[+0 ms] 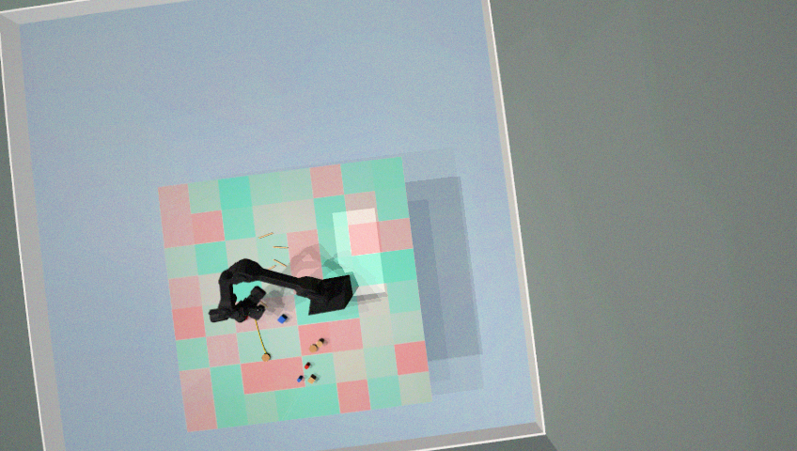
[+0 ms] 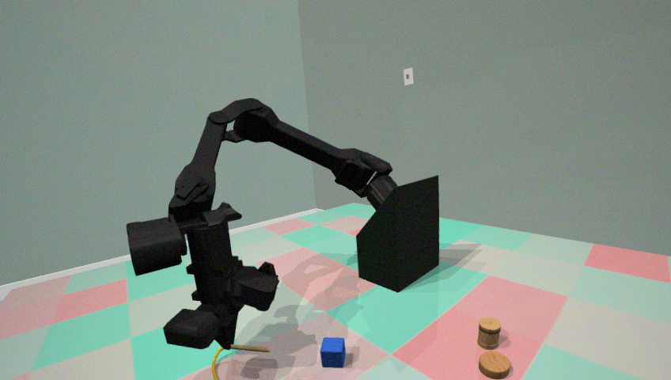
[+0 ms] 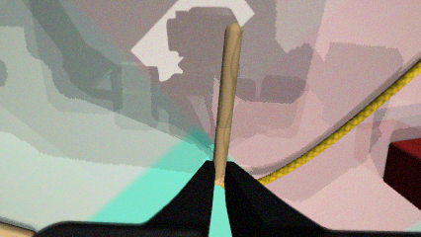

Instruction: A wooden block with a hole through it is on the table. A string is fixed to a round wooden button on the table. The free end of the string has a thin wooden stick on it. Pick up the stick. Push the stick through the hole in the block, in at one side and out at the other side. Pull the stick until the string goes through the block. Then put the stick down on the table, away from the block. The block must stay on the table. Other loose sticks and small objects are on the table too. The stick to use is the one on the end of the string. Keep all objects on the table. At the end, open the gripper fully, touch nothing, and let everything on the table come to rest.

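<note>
My gripper [image 3: 218, 169] [image 2: 229, 346] is shut on the thin wooden stick [image 3: 228, 94] [image 2: 252, 348] at its string end. The stick sticks out ahead of the fingertips, close to level, a little above the table. The yellow string [image 3: 346, 129] [image 1: 260, 336] runs from the fingers to the round wooden button [image 1: 266, 357] on the table. A small tan piece [image 1: 312, 379] stands at the front in the top view; I cannot tell whether it is the block. No hole shows in any view. The arm hides part of the table beneath it.
A blue cube [image 1: 282, 318] [image 2: 332, 351] stands near the gripper. A red cube [image 3: 406, 168] is at the wrist view's right edge. Loose sticks [image 1: 266, 235] [image 1: 280, 246] lie behind the arm. A wooden barrel [image 2: 489, 333] and a disc [image 2: 494, 364] stand further right, with small red [image 1: 306, 365] and blue pieces [image 1: 300, 379] nearby.
</note>
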